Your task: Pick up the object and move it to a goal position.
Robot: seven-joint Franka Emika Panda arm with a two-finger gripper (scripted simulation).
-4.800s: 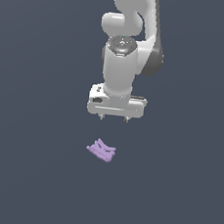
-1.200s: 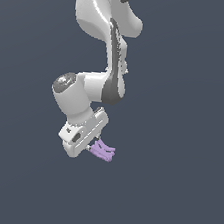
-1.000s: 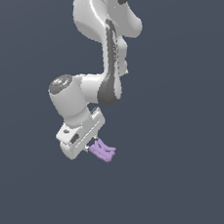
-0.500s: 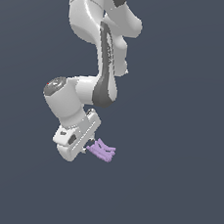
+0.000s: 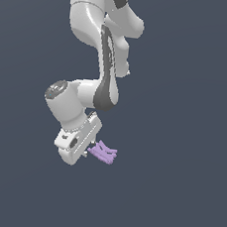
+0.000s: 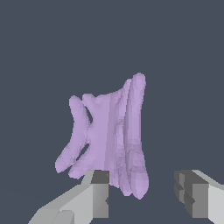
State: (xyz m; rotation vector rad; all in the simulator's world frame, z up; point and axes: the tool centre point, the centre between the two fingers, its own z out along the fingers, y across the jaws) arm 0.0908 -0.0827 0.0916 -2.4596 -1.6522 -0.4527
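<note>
Arm: descended from upright hover to steep tilt. Gripper [image 5: 87, 151]: lowered beside piece [image 5: 104, 153], having drifted slightly toward the exterior view's left; fingers spread.

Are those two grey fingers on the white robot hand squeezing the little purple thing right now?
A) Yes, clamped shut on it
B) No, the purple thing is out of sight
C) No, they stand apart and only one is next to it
C: in the wrist view the gripper is open, one finger at the purple ridged piece's edge, the other clear of it.

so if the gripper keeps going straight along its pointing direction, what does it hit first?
Probably the purple object. It lies right ahead of the open gripper, offset toward one finger. Depth is unclear.
</note>
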